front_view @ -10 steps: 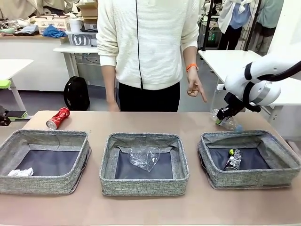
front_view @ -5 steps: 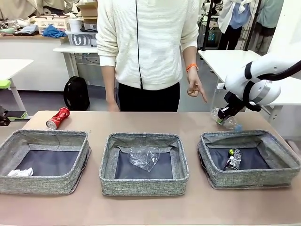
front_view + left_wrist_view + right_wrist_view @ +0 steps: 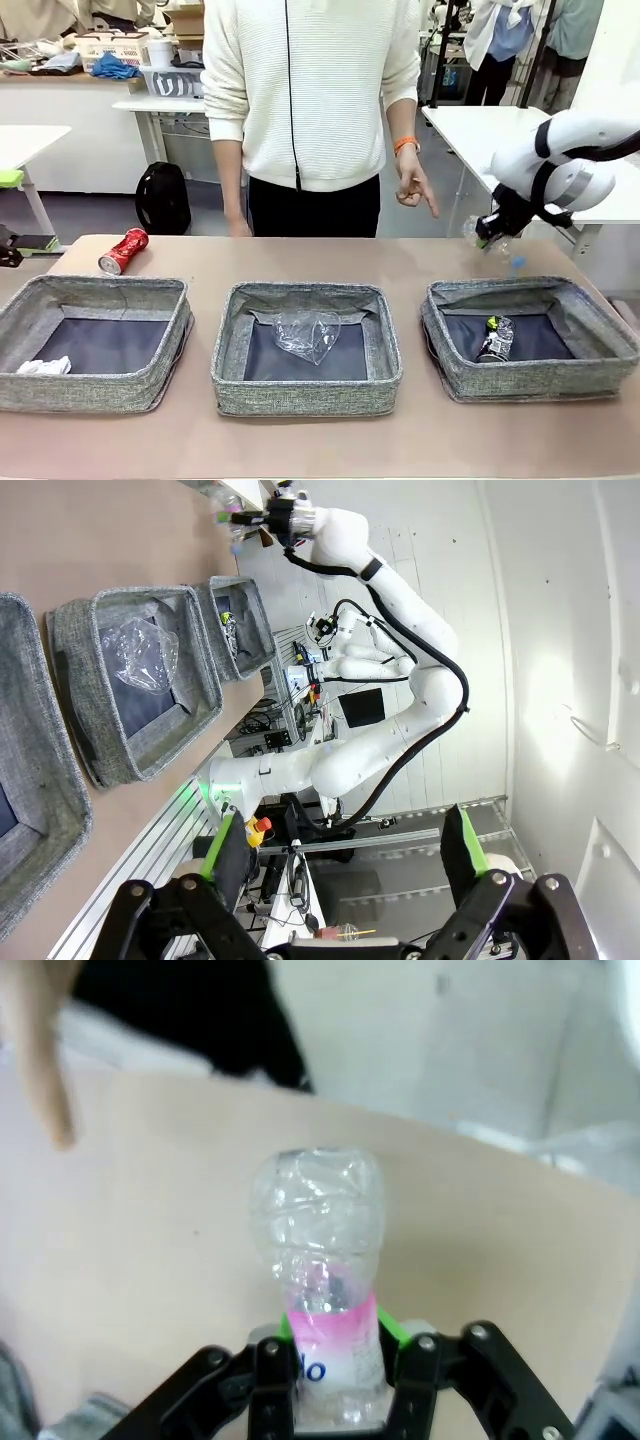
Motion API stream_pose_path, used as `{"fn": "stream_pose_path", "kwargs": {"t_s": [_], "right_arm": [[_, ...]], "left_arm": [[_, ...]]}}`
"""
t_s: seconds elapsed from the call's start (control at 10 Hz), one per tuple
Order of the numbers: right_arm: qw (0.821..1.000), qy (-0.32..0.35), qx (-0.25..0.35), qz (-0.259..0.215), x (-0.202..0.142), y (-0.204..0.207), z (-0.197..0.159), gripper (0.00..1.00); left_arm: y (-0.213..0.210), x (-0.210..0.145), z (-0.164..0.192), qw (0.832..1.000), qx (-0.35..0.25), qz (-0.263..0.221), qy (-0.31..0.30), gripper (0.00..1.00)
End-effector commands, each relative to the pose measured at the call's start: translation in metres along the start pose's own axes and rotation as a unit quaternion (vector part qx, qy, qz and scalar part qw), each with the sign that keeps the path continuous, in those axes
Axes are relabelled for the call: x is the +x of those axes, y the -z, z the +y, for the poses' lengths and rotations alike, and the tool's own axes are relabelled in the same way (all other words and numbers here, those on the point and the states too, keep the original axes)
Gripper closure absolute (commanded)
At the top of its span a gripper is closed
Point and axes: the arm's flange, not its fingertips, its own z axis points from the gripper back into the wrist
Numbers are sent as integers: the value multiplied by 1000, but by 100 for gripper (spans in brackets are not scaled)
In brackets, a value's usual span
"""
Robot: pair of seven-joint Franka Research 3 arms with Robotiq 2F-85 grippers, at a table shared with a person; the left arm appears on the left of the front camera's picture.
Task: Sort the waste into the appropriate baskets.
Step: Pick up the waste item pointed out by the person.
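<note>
We see the right arm [image 3: 556, 165] raised at the right side of the worktop [image 3: 300, 440]. Its jaws are clamped on the clear bottle with blue cap [image 3: 492, 238], which hangs tilted in the air, off the worktop, just beyond the far rim of the right-hand grey woven fabric basket [image 3: 530, 380]. The cap is at its lower end. In the right wrist view the green pads [image 3: 388, 1328] press on both sides of the bottle's [image 3: 322, 1260] pink label, and its crumpled clear body points away from the wrist over the bare worktop.

In the left wrist view the left jaws stand wide apart with nothing between them, and the green-padded fingers [image 3: 462, 845] rise at the bottom edge.

The right-hand basket holds the dark crushed can [image 3: 494, 340] on its dark bottom. The middle grey woven basket [image 3: 305, 395] holds a crumpled piece of clear plastic film. The left grey woven basket [image 3: 100, 290] holds the crumpled white paper ball [image 3: 43, 367] in its near left corner. The crushed red can [image 3: 123, 251] lies on the worktop just beyond that basket's far rim, outside every basket.

A person in a white knitted top stands at the far side. One hand [image 3: 414, 188], with an orange wristband [image 3: 406, 143], hangs with a finger pointing down, near the held bottle but apart from it.
</note>
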Motion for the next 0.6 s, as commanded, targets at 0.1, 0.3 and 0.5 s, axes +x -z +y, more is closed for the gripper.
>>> {"fn": "stream_pose_path", "kwargs": {"t_s": [0.1,0.3,0.5], "right_arm": [[989,146,-27,-8,-21,-130,53,100],[989,148,-16,8,-62,-154,88,100],[988,152,-15,2,-40,-167,67,100]], "left_arm": [[2,0,-2,1000,-2,-4,8,0],[2,0,-2,1000,-2,-4,8,0],[2,0,-2,1000,-2,-4,8,0]]}}
